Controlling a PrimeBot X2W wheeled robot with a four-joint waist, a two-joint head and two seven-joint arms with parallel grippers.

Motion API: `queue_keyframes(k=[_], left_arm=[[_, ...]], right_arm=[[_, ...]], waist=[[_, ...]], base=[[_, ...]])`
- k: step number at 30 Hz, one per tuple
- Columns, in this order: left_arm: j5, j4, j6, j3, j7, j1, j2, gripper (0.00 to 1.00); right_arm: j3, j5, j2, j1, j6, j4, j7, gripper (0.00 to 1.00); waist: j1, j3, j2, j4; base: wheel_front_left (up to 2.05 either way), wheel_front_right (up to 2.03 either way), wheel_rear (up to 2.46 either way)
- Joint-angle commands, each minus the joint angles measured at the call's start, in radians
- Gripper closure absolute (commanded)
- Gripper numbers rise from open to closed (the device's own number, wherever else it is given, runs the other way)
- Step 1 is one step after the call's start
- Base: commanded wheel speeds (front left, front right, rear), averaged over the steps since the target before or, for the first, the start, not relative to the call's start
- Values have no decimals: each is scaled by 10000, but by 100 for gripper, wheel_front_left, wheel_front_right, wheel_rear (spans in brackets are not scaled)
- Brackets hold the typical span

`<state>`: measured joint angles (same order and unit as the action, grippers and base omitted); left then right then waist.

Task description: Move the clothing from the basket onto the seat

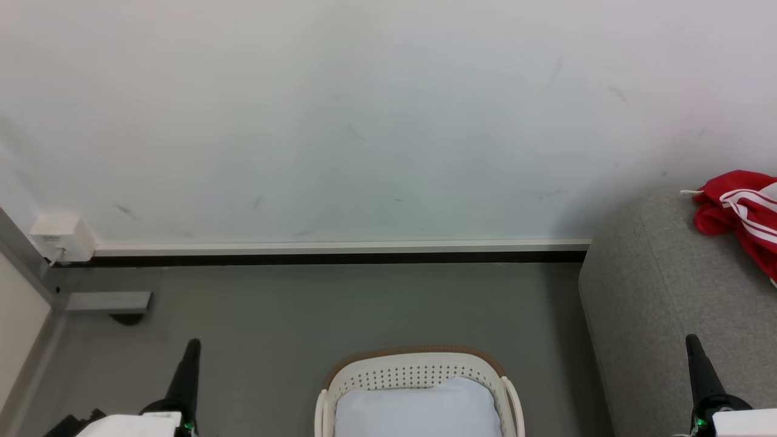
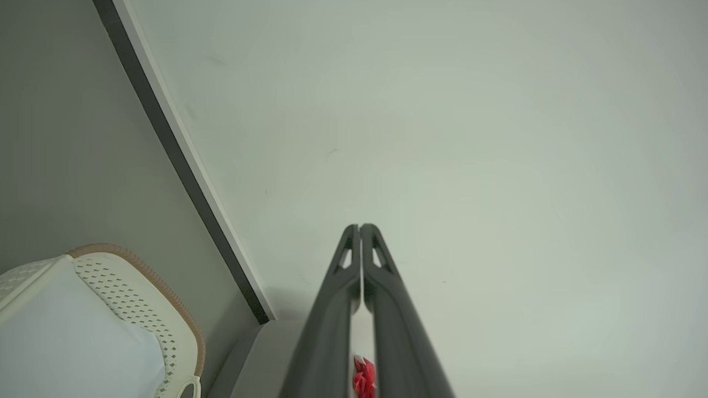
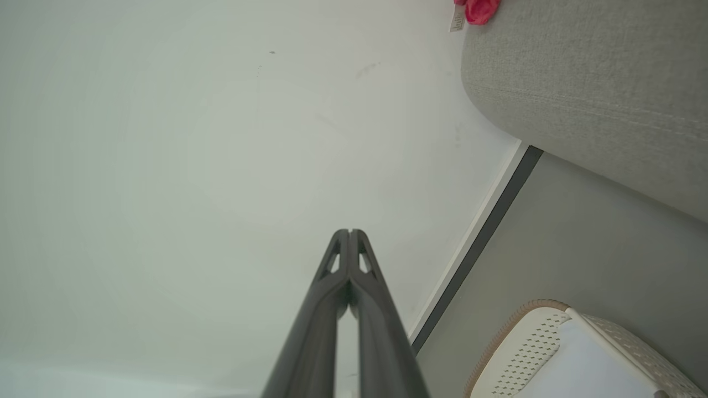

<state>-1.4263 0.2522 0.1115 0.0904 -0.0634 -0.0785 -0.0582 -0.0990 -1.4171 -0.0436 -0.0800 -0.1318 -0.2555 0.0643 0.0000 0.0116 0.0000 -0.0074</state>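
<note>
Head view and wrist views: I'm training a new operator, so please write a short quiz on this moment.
1. True or false: the red, white-striped clothing lies on the light-grey fabric seat.
2. What shows inside the oval cream-white perforated plastic basket? A a red garment; B a flat pale blue-white pad; C a shoe.
3. Fill in: the left gripper and the right gripper each have their two dark fingers ____.
Key: 1 true; 2 B; 3 shut.

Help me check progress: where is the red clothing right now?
In the head view, the clothing lies bunched on top of the grey seat at the right edge, apart from the basket at bottom centre.
</note>
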Motion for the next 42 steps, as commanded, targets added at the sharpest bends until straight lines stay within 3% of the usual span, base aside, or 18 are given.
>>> queue_keyframes(k=[1,23,42], left_arm=[[-276,-54,60,77,-93,-172,-9,100],[-1758,-64,207,253,-511,-360,67,100],[-1919,-65,211,267,-552,-373,75,100]], right_arm=[[-37,-261,-100,-176,16,87,71,100],[-170,-1867,-104,-358,20,119,493,100],[-179,-1960,-105,-375,21,117,535,100]], waist=[[0,-10,0,6],[0,-125,0,67],[0,-140,0,74]], base=[[0,0,0],[0,0,0],[0,0,0]])
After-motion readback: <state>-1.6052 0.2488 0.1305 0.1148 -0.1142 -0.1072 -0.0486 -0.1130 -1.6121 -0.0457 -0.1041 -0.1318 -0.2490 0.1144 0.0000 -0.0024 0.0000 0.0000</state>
